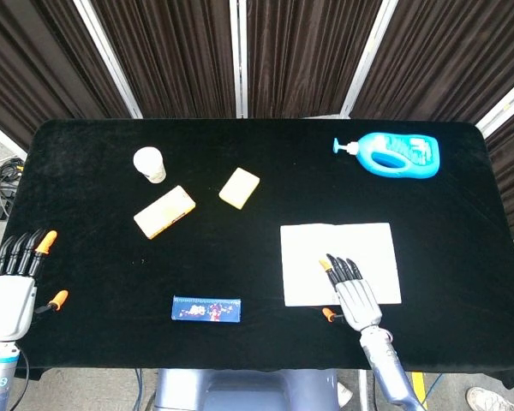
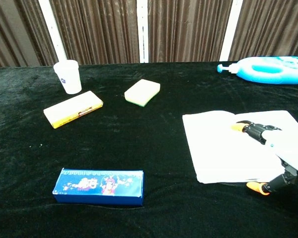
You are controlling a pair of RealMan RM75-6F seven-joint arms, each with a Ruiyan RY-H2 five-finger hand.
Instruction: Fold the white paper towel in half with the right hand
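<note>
White and flat, the paper towel [image 1: 340, 263] lies unfolded on the black cloth of the bench [image 1: 111, 257], right of centre and toward the near edge, its long axis running left to right as you see it from the head view. Your right hand [image 1: 351, 291] is over the towel's near portion, fingers [image 1: 343, 267] stretched out, apart and pointing away from you toward the middle of the sheet, holding nothing; whether they actually touch the paper cannot be told from either view. The thumb tip [image 2: 255, 186] sits just off the near edge, over the cloth. So the towel lies ahead of and under this hand, and the near edge is the closest one to catch; judged from that, the likely fold carries the near edge away toward the far edge, across the short way. Your left hand [image 1: 8, 291] hangs well apart at the bench's near-left corner, fingers spread and empty, far from the towel. Beyond the sheet sits a blue pump bottle [image 1: 394, 155] lying on its side; its label is too small to read. To the left lie a blue box [image 2: 98, 186] with print you cannot make out, a yellow block [image 1: 164, 211], a pale sponge [image 1: 239, 187] and a white cup [image 2: 67, 76] bearing a small blue mark.
</note>
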